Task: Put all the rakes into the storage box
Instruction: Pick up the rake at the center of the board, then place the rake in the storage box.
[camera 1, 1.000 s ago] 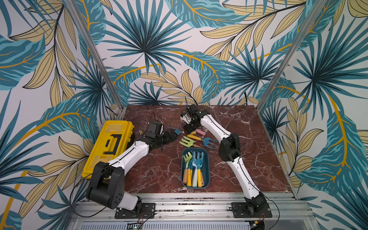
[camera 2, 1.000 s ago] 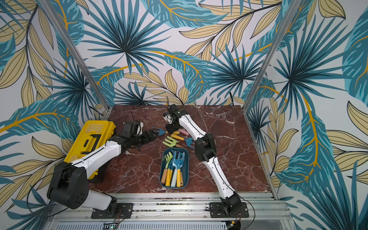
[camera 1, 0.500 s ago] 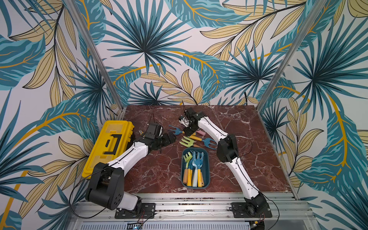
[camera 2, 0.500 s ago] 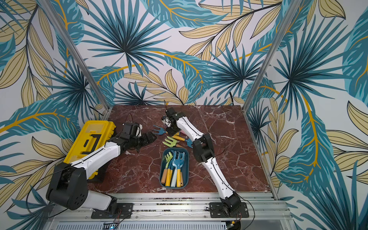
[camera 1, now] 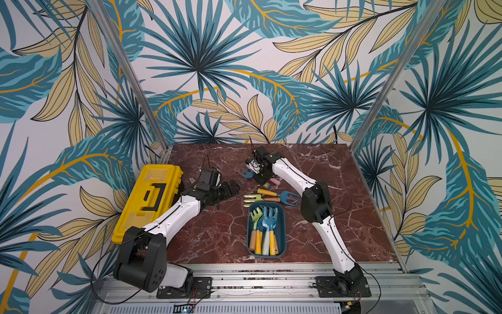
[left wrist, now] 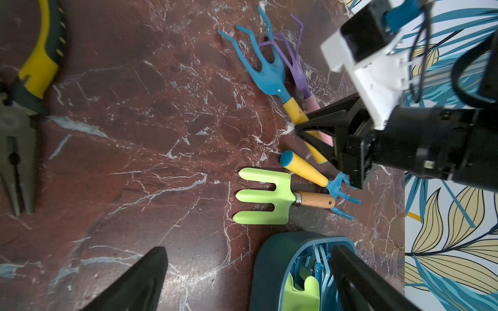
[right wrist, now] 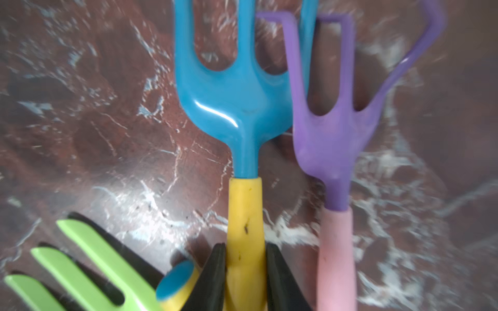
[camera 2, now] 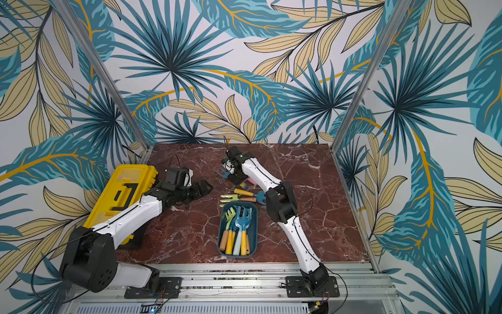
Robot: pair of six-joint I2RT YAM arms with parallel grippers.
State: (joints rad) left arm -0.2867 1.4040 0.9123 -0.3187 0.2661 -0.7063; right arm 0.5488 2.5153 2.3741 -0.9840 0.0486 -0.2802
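Gripping yellow handle of blue rake (right wrist: 237, 107), right gripper (right wrist: 244, 246) sat narrow, black pads flush on both sides. Rake looked flat on marble table (camera 1: 212, 239), far end, well apart from storage box (camera 1: 266, 255), so imo pickup barely started; lift, carry, drop all left. Head was glossy moulded plastic with three curved tines, handle smooth and tapered. Purple rake (right wrist: 331, 134) lay right alongside, pink grip. Box was shallow teal plastic with rounded corners, several tools inside. Left gripper (camera 1: 229, 190) was wide, empty.

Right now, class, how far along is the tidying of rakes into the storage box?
Done: several rakes lie in the storage box. In hand: the right gripper clamps the yellow handle of the blue rake, not yet lifted. To do: box it, then probably the purple rake, green fork and other blue rake.
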